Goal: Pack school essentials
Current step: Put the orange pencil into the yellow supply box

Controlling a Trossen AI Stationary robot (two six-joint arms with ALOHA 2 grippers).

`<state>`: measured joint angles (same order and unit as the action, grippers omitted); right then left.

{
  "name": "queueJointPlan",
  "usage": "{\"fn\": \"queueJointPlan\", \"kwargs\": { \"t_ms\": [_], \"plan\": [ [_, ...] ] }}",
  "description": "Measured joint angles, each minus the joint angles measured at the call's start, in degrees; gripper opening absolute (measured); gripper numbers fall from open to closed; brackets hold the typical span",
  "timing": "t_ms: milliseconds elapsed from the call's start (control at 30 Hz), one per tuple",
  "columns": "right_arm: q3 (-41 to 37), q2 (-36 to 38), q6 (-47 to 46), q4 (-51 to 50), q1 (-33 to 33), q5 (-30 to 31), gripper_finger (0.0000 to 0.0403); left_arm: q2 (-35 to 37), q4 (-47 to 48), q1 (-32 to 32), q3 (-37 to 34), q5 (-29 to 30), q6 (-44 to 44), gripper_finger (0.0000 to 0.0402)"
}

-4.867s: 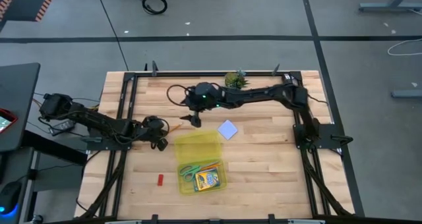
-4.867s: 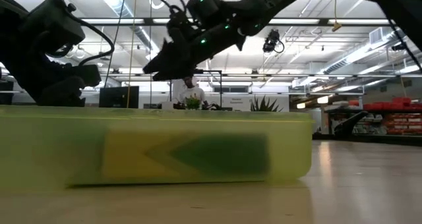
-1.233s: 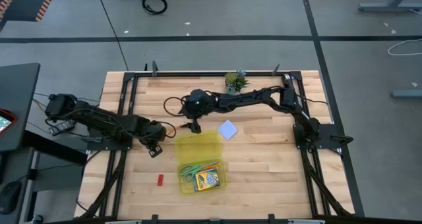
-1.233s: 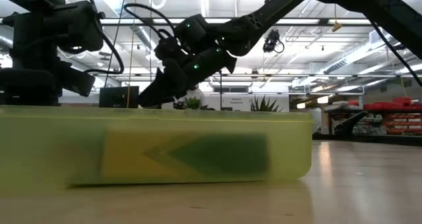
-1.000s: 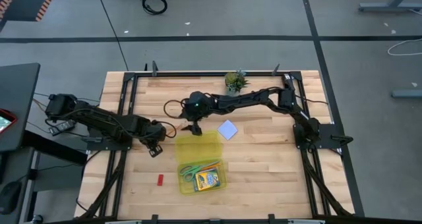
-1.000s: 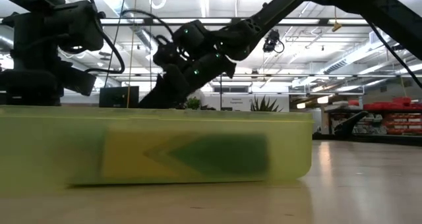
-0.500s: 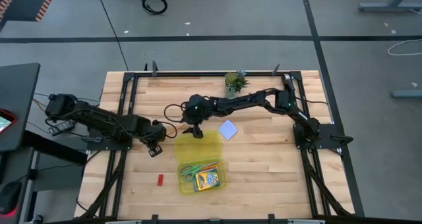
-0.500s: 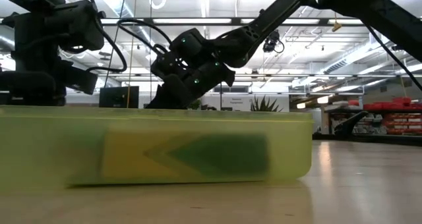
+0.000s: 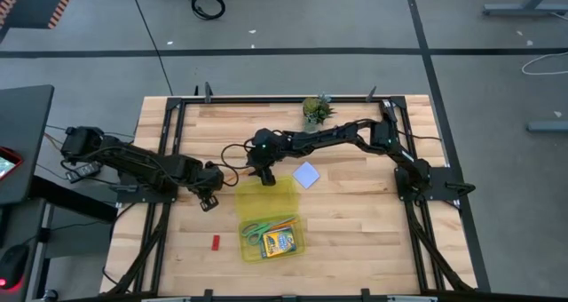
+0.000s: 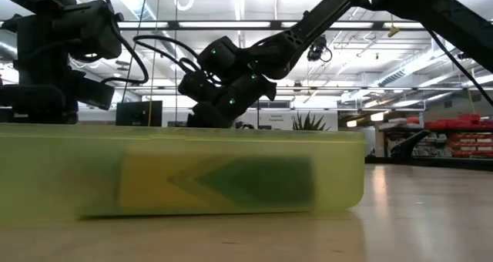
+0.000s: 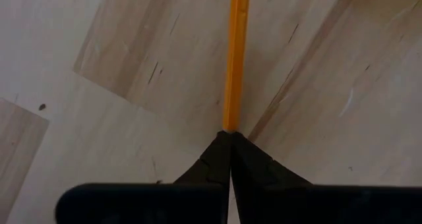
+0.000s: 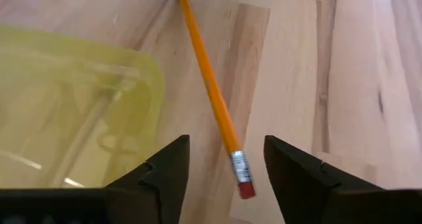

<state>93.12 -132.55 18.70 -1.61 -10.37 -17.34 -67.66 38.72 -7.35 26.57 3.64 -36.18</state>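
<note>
Scissors (image 9: 258, 230) and crayon box (image 9: 280, 242) lie in the yellow case (image 9: 266, 194), lower centre. Left gripper (image 11: 231, 133) is clamped on the pencil (image 12: 210, 90) tip, centre-left; right gripper (image 12: 224, 161), jaws apart, straddles the eraser end. Note pad (image 9: 306, 174) and red block (image 9: 214, 242) remain unpacked.

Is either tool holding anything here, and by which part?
The left tool is shut on the orange pencil, gripping one end. The right tool stands open around its eraser end, not gripping.

Pencil (image 12: 210, 91) between pincer (image 12: 221, 165) fingers — beside yellow case (image 12: 72, 112)
</note>
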Motion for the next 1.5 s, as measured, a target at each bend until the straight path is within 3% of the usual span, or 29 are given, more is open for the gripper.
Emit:
{"fn": "queueJointPlan", "kwargs": {
  "t_ms": [300,1067,1500],
  "plan": [
    [0.0,0.0,2.18,-0.08,0.02,4.23,0.0172,0.0,-0.12,0.0,-0.01,0.01,-0.11,0.0009],
    [0.02,0.0,2.6,-1.0,0.06,4.25,0.0149,0.0,-1.27,0.0,0.0,1.25,0.91,0.0013],
    [0.02,0.02,3.04,-1.0,0.06,4.2,0.0112,0.0,-1.27,0.0,0.0,1.27,0.95,0.0014]
  ]
}}
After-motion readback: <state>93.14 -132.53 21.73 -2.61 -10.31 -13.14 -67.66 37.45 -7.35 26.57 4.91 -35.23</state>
